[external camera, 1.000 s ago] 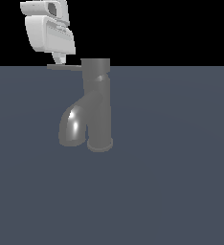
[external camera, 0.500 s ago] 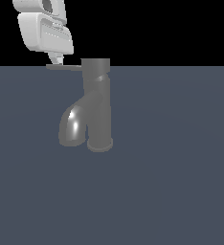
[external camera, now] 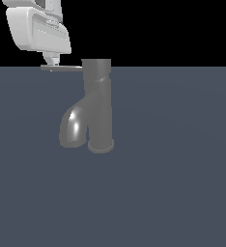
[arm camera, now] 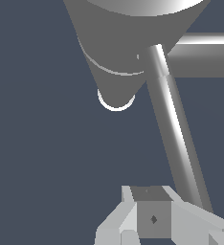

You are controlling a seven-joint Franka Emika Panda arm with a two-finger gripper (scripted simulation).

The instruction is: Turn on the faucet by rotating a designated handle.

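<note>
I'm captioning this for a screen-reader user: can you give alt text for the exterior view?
A white robot gripper hangs just above the outer end of a thin grey handle projecting from the top of a dark-grey faucet. The faucet stands on a flat blue-grey surface, its thick spout curving down.

The faucet [external camera: 98,103] is glossy dark grey, its handle [external camera: 62,68] lighter grey; the pincer [external camera: 51,61] is white; the worktop [external camera: 173,169] is plain slate blue.

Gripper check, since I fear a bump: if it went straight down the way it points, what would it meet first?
Probably the thin flat grey metal lever handle, right under the gripper near its free end; depth is uncertain, so it might slip past beside it.
</note>
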